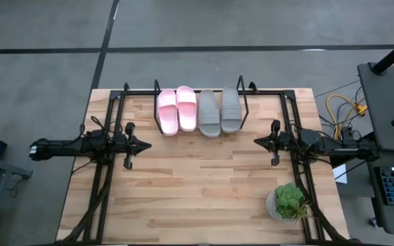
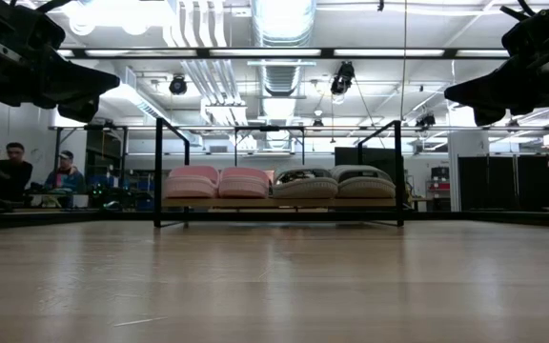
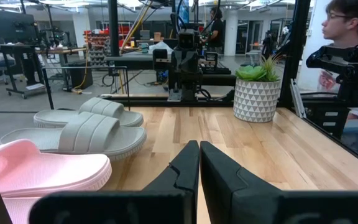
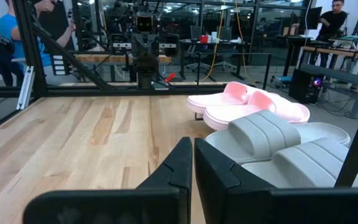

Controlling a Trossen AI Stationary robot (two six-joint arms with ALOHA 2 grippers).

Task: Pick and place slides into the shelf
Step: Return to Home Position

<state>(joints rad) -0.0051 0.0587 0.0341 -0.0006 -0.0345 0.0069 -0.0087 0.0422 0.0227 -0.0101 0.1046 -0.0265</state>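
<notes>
- The 2 pink slides (image 1: 167, 113) and 2 grey slides (image 1: 209, 113) lie side by side on the shelf (image 2: 158, 171) at the far edge of the tabletop (image 1: 197, 184), long axes running front to back.
- My left tool (image 1: 144, 144) hovers nearer the pink pair, my right tool (image 1: 257, 141) nearer the grey. Both point inward, with the shelf beyond and between them.
- Both tools are closed, holding nothing.
- The low view shows only the slides' ends.
</notes>
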